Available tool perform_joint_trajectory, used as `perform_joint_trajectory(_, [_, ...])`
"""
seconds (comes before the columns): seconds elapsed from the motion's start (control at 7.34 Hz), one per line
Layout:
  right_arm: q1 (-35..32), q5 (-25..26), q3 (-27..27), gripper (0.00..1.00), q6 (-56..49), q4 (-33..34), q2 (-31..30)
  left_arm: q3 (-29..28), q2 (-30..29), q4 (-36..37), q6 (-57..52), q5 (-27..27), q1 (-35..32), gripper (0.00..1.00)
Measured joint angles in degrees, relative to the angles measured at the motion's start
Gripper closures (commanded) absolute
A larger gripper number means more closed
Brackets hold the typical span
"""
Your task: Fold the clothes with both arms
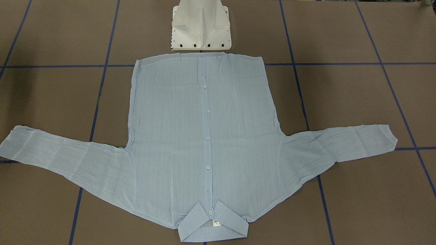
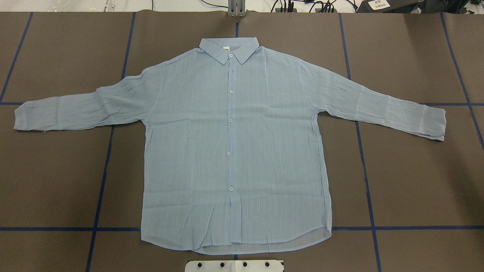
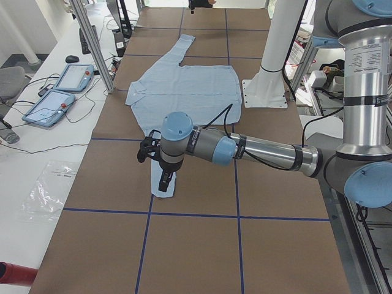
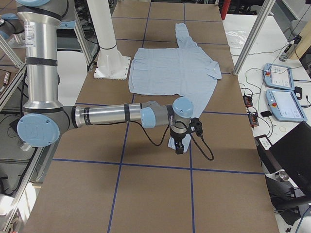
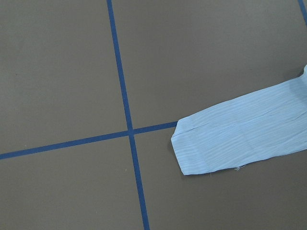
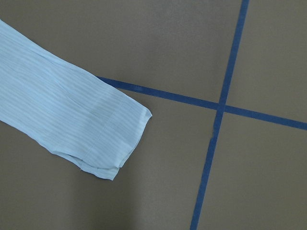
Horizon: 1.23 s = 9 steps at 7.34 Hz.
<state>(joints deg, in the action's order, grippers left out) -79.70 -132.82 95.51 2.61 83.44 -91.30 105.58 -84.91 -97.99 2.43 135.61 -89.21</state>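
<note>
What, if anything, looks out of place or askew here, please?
Nothing really stands out. The shirt lies flat, face-up and buttoned, sleeves spread. Only minor flaws: both sleeves are creased, and the fabric puckers beside the placket near the hem.

Brown table [image 2: 416, 170], blue tape lines [image 2: 416, 227], two teach pendants [image 3: 52, 105], clear plastic bag [image 3: 52, 191]

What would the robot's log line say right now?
thin pale blue striped button-up shirt: flat, unfolded, sleeves spread | left pincer: near one cuff, grip unclear | right pincer: near other cuff, grip unclear
</note>
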Motion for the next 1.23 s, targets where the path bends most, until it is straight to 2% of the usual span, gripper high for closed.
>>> perform_joint_trajectory(0.27, [5.00, 0.30, -5.12, 0.11, 13.55, -7.74, 3.52, -0.06, 0.03, -0.19, 0.05, 2.14, 0.00, 0.00])
perform_joint_trajectory(0.41, [7.31, 0.39, -8.61, 0.12, 19.74, -12.04, 5.51, -0.08, 0.05, -0.17, 0.11, 3.61, 0.00, 0.00])
perform_joint_trajectory(0.55, [8.78, 0.43, -12.56, 0.17, 23.05, -16.95, 6.79, -0.11, 0.05, -0.19, 0.09, 4.19, 0.00, 0.00])
perform_joint_trajectory(0.68, [9.44, 0.44, -16.02, 0.18, 25.22, -20.79, 7.91, -0.11, 0.05, -0.26, 0.01, 4.27, 0.00, 0.00])
perform_joint_trajectory(1.09, [9.78, 0.57, -21.15, 0.19, 28.28, -23.59, 9.78, -0.11, 0.08, -1.22, 0.02, 4.27, 0.00, 0.00])
perform_joint_trajectory(1.23, [9.80, 0.66, -22.53, 0.23, 28.51, -23.73, 10.35, -0.12, 0.09, -1.42, 0.02, 4.25, 0.00, 0.00])
